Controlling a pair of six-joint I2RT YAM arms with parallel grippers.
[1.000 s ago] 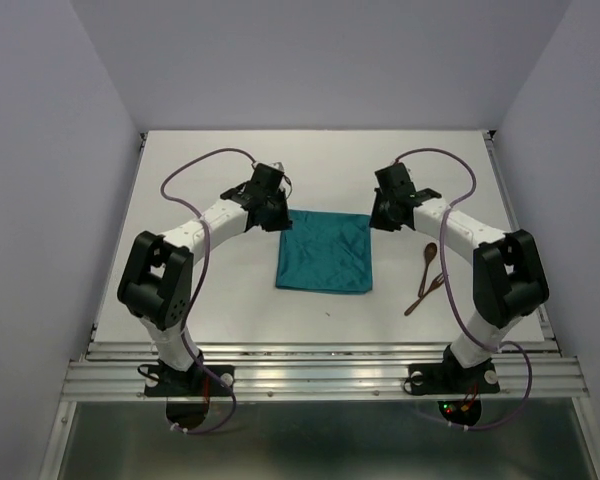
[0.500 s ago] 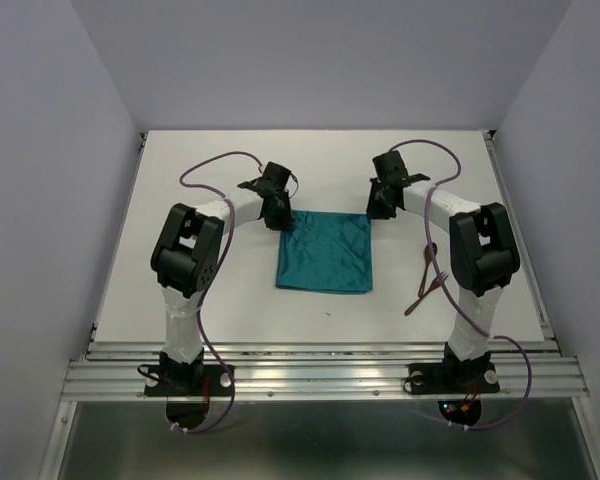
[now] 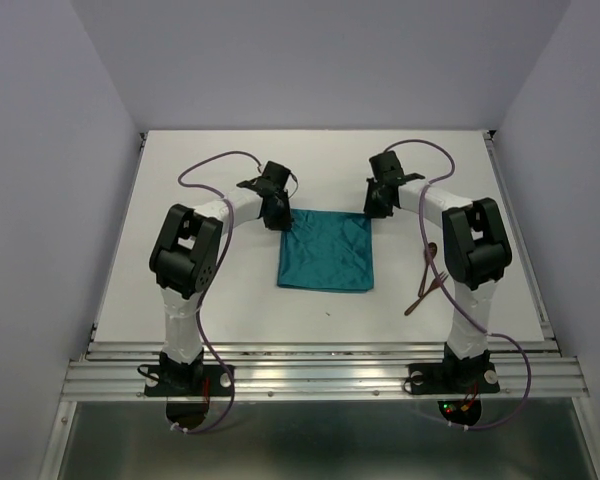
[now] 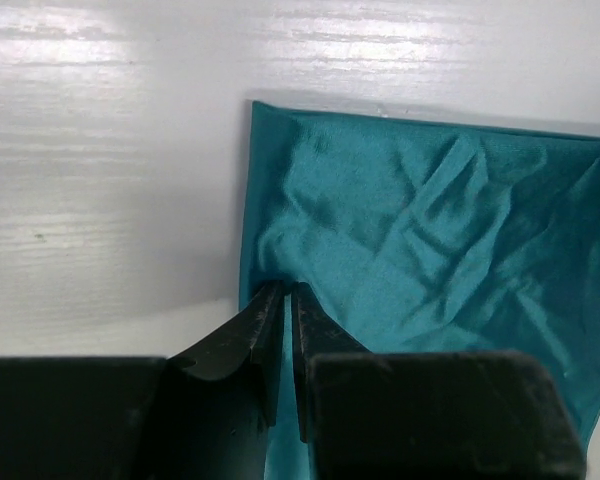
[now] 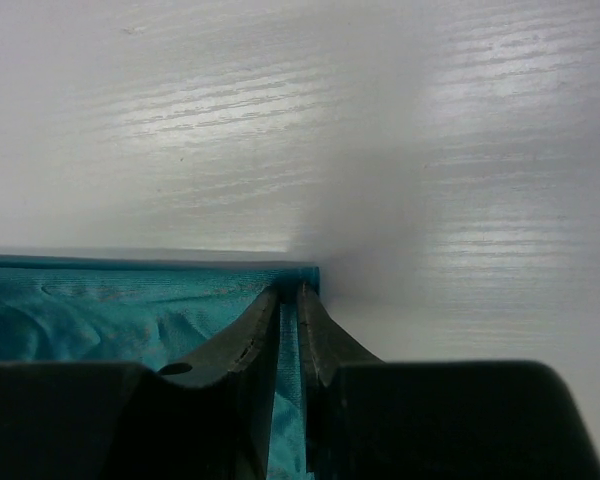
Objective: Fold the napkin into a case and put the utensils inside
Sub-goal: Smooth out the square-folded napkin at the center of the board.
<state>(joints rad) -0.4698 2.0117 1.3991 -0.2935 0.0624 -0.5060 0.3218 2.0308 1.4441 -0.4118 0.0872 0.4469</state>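
Observation:
The teal napkin (image 3: 327, 255) lies flat and wrinkled in the middle of the white table (image 3: 230, 300). My left gripper (image 3: 283, 222) is at its far left corner, and in the left wrist view the gripper (image 4: 285, 290) is shut on the napkin (image 4: 430, 230) edge. My right gripper (image 3: 370, 212) is at the far right corner; in the right wrist view the gripper (image 5: 290, 292) pinches the corner of the napkin (image 5: 110, 310). The utensils, a reddish-brown spoon (image 3: 429, 258) and fork (image 3: 420, 298), lie right of the napkin, partly behind the right arm.
Purple cables loop from both arms over the far half of the table. Grey walls close in the left, right and back. A metal rail (image 3: 320, 375) runs along the near edge by the arm bases.
Both arms have drawn their elbows in and up. The right jaws have closed further on the napkin's far right corner. The far edge of the cloth has puckered slightly.

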